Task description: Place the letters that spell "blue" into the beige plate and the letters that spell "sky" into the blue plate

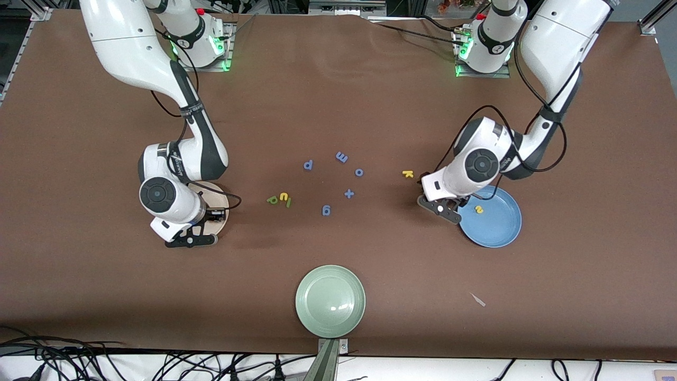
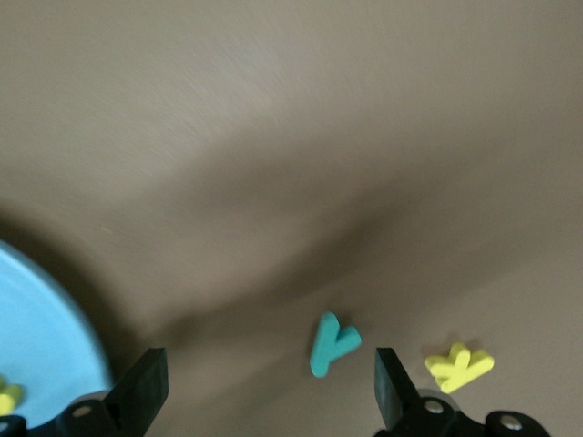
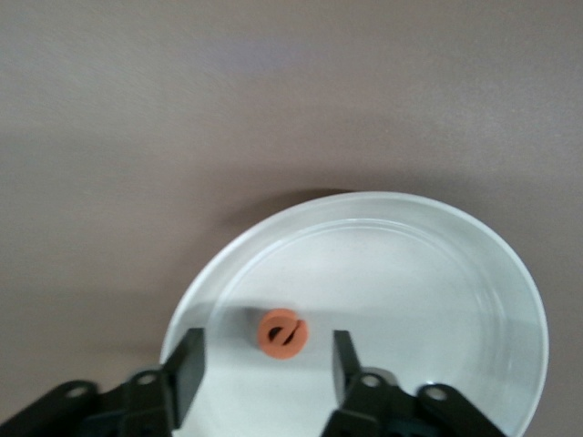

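Counter (image 1: 338, 95) brown, both arms low over it. Left end effector (image 2: 264, 387) wide open, empty, just above the counter at the edge of the blue plate (image 1: 497, 225), toward the left arm's end. Teal y (image 2: 332, 344) flat on the counter between its fingers, touched by neither; yellow k (image 1: 408, 173) just beside it, clear of the plate. Yellow s (image 1: 479, 209) lies in the blue plate.

Right end effector (image 3: 264, 360) over the beige plate (image 3: 455, 273), toward the right arm's end; jaws parted, holding nothing. Orange e (image 3: 281, 333) lies in that plate between the fingers, clear of both.

Dark green b (image 1: 272, 200), yellow u (image 1: 283, 196) and light green l (image 1: 289, 202) bunched together on the counter between the plates, nearer the beige one.

Five blue letters (image 1: 341, 157) scattered mid-counter. Pale green plate (image 1: 330, 301) nearest the front camera, bare.
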